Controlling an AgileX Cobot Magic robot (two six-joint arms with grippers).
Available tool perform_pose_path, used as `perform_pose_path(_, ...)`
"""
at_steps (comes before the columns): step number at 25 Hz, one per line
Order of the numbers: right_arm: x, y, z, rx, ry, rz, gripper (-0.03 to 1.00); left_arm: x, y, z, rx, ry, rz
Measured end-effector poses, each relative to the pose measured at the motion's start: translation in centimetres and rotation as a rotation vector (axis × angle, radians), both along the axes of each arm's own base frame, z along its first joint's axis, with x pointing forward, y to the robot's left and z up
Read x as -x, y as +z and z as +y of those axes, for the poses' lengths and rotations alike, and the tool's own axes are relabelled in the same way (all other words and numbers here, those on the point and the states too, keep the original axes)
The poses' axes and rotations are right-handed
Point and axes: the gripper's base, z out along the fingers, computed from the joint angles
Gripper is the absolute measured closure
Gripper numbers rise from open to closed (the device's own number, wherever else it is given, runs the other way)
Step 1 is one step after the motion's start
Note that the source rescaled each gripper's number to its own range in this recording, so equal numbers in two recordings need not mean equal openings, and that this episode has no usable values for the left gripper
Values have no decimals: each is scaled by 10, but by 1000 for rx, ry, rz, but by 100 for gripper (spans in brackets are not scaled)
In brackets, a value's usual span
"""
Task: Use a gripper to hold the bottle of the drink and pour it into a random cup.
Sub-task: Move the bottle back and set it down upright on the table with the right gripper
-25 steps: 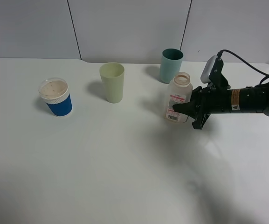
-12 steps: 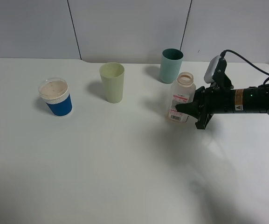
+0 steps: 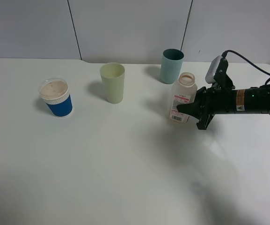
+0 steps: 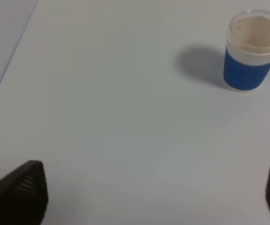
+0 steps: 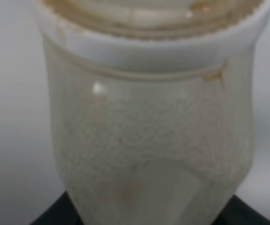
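Note:
The clear plastic bottle (image 3: 181,98) with a pinkish neck and white label stands slightly tilted on the right side of the table. My right gripper (image 3: 185,109) reaches in from the right, with its black fingers closed around the bottle's lower body. The bottle fills the right wrist view (image 5: 149,126), seen very close. No dark drink shows clearly inside it. My left gripper (image 4: 149,197) is open and empty, high over bare table, and is out of the exterior view. A teal cup (image 3: 171,65) stands just behind the bottle. A pale green cup (image 3: 113,82) stands further left.
A blue cup with a white rim (image 3: 56,97) stands at the left; it also shows in the left wrist view (image 4: 251,51). The white table (image 3: 125,178) ends at a grey wall behind the cups. The right arm's cable (image 3: 251,65) arcs above the arm.
Between one second and half a second ago the right gripper and bottle shifted slightly right and up together. Since then nothing has visibly moved.

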Motion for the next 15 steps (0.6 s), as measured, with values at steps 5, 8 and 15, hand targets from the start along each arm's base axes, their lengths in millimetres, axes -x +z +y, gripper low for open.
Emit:
perform_pose_path(5, 0, 0, 0, 4, -5, 2, 97, 0, 0, 0, 0, 0, 0)
perform_pose_path(8, -1, 0, -1, -2, -17, 11, 97, 0, 0, 0, 0, 0, 0)
perform_pose_path(15, -1, 0, 0, -9, -20, 16, 97, 0, 0, 0, 0, 0, 0)
